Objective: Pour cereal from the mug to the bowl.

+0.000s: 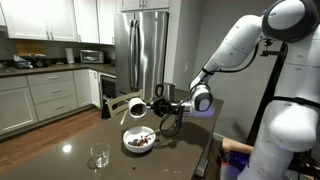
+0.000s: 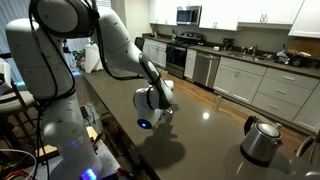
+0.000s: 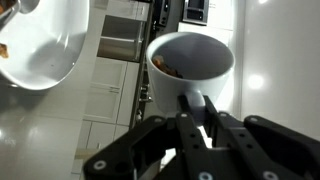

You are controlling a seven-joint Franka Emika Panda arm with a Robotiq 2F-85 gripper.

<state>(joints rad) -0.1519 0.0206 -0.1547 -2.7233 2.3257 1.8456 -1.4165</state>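
The gripper (image 1: 150,104) holds the white mug (image 1: 134,106) in the air above the dark countertop (image 1: 60,150). The mug is tipped onto its side, its mouth facing sideways to the arm. The white bowl (image 1: 126,141) sits on the counter just below it, with a heap of dark brown cereal (image 1: 141,139) and what looks like a utensil inside. A clear drinking glass (image 1: 99,157) stands nearer the counter's edge, apart from the bowl.

In the wrist view the black fingers (image 3: 185,112) are closed on the near side of the mug (image 3: 195,55), though it is hard to tell whether they pinch its wall or its handle. A few brown bits (image 3: 172,68) cling inside near the rim. The bowl's edge (image 3: 45,50) shows off to one side. In an exterior view a steel kettle (image 2: 262,140) stands well apart from the gripper.
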